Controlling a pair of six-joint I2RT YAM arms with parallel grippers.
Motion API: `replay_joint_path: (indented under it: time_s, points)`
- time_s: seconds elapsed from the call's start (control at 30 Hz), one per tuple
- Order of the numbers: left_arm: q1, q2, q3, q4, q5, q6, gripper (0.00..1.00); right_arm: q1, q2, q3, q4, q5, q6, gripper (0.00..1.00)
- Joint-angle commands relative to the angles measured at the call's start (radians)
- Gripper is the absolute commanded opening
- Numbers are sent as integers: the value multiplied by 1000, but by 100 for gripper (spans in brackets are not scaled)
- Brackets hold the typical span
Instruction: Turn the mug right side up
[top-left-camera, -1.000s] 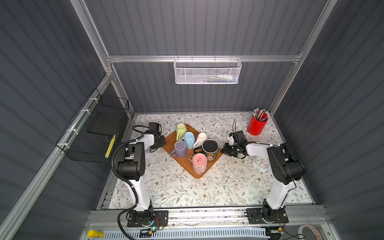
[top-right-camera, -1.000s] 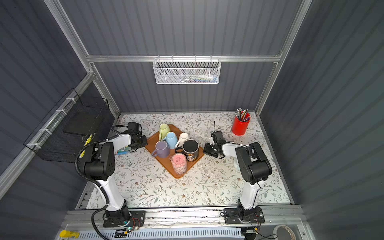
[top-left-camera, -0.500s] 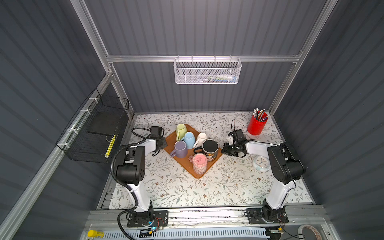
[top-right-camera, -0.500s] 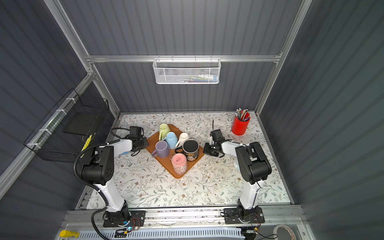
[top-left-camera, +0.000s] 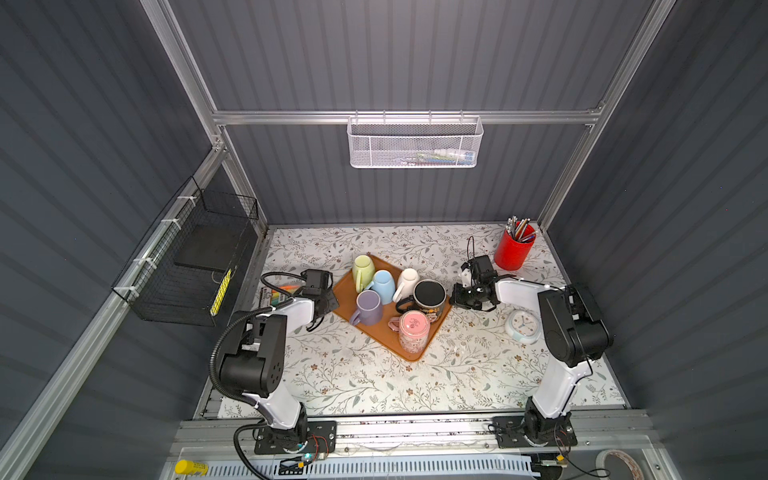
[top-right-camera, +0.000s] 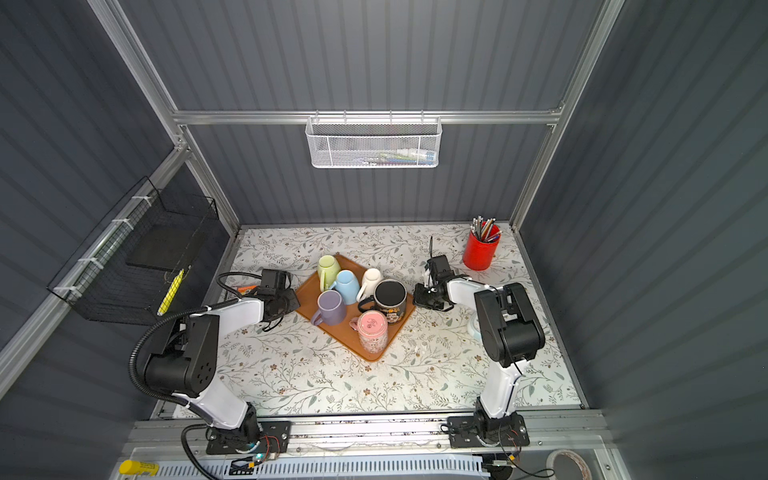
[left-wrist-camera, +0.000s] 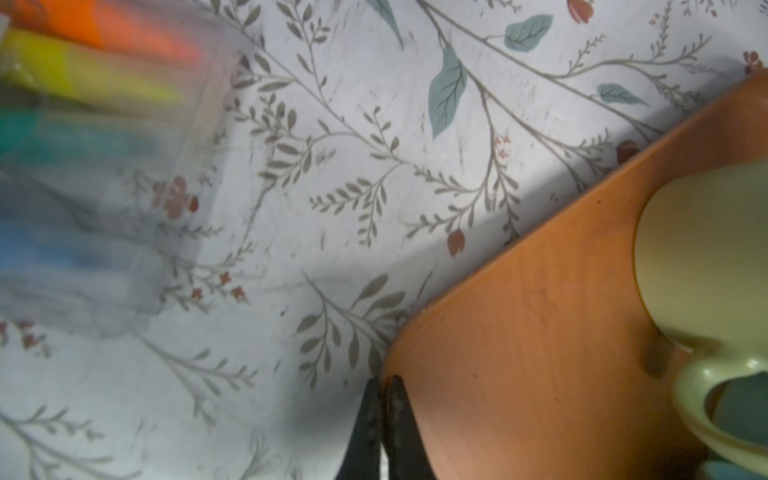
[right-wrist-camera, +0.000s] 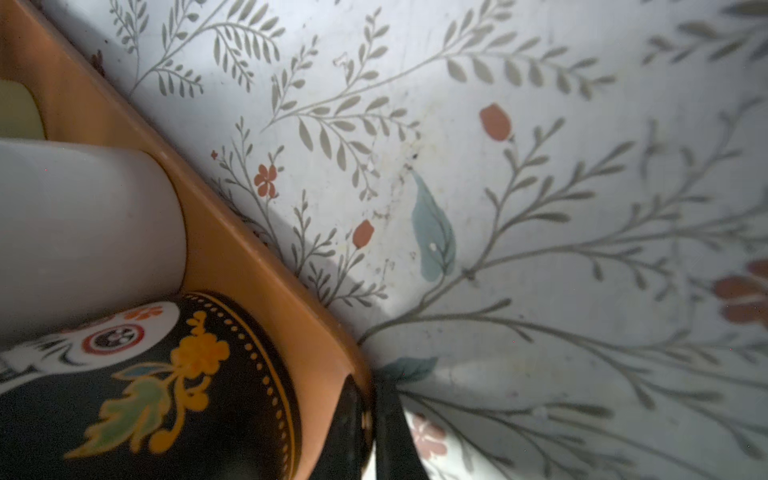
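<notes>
Wrist cams show you what the top views can't: left gripper (left-wrist-camera: 382, 386) and right gripper (right-wrist-camera: 370, 388) each pinched tight on the rim of the orange tray (left-wrist-camera: 540, 332), mugs (top-left-camera: 382, 284) clustered on it mid-frame.

Top views crisp and evenly lit, wrist views shadowed, edges blurred

A robotics lab test cell: grey ribbed walls (top-left-camera: 415, 62) on an aluminium frame (top-left-camera: 407, 117) enclose a table (top-left-camera: 374, 374). Behind the orange tray (top-left-camera: 348, 293) hangs a white mesh basket (top-left-camera: 415, 145); in front of it a rail (top-left-camera: 415, 428) carries two robot arms (top-left-camera: 266, 361) (top-left-camera: 569, 332).
</notes>
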Motion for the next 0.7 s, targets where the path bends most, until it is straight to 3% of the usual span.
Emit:
replay_joint_path:
  time_s: [0.0, 0.67]
  points:
    - [-75, -35, -97, -168, 179, -5, 0, -1, 39, 30, -73, 16, 26, 0]
    - [-351, -361, -355, -200, 93, -208, 0, -15, 133, 191, -227, 45, -55, 0]
